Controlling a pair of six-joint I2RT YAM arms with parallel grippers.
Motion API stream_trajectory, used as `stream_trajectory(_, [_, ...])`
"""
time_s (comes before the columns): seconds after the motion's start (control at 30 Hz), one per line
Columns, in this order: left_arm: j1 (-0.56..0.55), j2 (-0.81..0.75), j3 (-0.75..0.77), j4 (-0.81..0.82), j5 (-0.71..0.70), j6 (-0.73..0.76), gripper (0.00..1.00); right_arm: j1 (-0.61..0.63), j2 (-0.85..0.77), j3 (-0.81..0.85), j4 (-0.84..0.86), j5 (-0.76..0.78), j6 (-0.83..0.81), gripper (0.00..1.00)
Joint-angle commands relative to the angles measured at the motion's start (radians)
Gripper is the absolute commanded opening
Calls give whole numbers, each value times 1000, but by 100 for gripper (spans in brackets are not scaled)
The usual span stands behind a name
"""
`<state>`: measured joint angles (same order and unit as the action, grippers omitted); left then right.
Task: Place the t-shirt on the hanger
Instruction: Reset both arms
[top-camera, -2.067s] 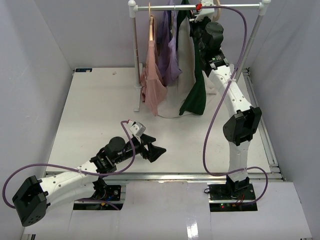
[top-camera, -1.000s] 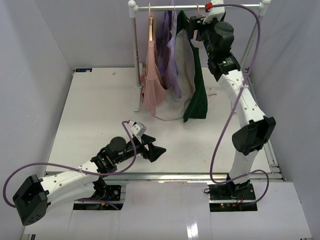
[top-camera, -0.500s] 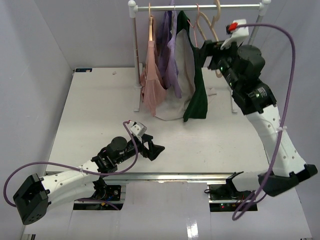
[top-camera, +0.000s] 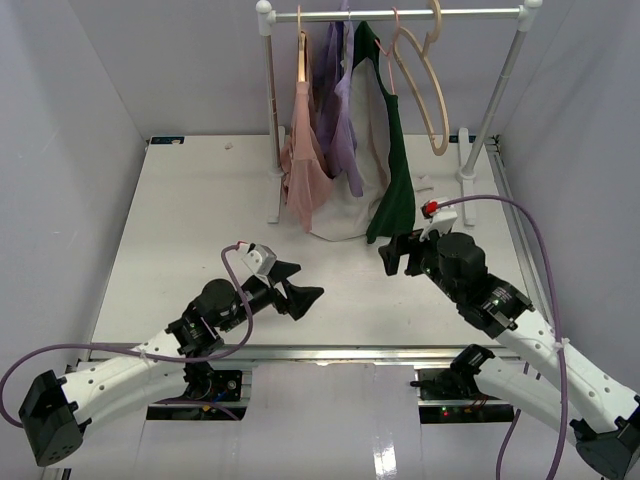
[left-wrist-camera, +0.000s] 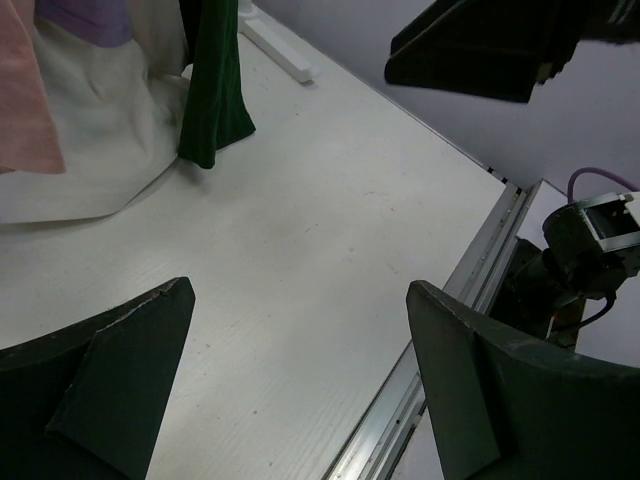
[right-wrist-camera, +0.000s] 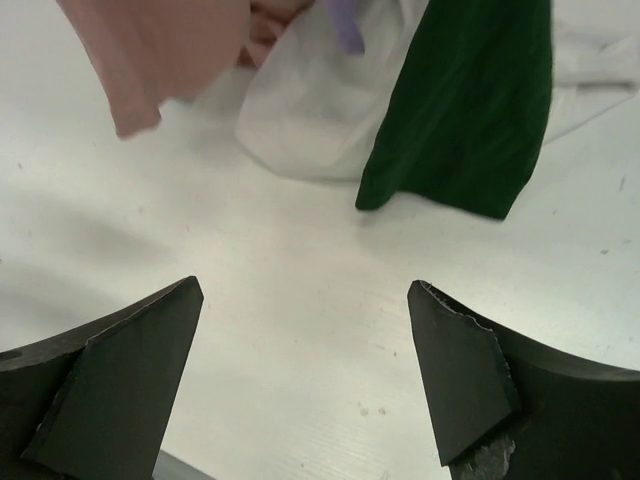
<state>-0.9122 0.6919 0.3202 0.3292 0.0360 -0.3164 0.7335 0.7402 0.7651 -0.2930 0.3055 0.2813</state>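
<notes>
The t-shirt (top-camera: 380, 150), cream with dark green side panels, hangs from the rack rail on the thin pale pink hanger (top-camera: 388, 62), its hem touching the table. My left gripper (top-camera: 298, 286) is open, low over the front of the table, well short of the shirt. My right gripper (top-camera: 393, 252) is open just in front of the shirt's green hem. The left wrist view shows the open left gripper (left-wrist-camera: 300, 290) over bare table with the t-shirt (left-wrist-camera: 212, 90) beyond. In the right wrist view the right gripper (right-wrist-camera: 305, 288) stands open below the t-shirt (right-wrist-camera: 470, 110).
A dusty-pink garment (top-camera: 303, 165) and a lilac garment (top-camera: 340, 110) hang left of the shirt on the white rack (top-camera: 400, 14). A beige wooden hanger (top-camera: 428, 95) hangs to the right. A metal rail (top-camera: 380, 350) runs along the table's front edge.
</notes>
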Motion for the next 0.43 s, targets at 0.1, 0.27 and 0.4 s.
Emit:
stream_trajectory(0.1, [-5,-49,-14,-15,-60,1,98,4,-124,-207,347,-104,-26,90])
stream_trajectory(0.27, [-5,-41,-13,-18,-73,5,98,6,-172,-220,336,-111,-46,90])
stream_trajectory(0.4, [-7,-42,-12,-19,-70,5,98,6,-209,-231,315,-78,-55,90])
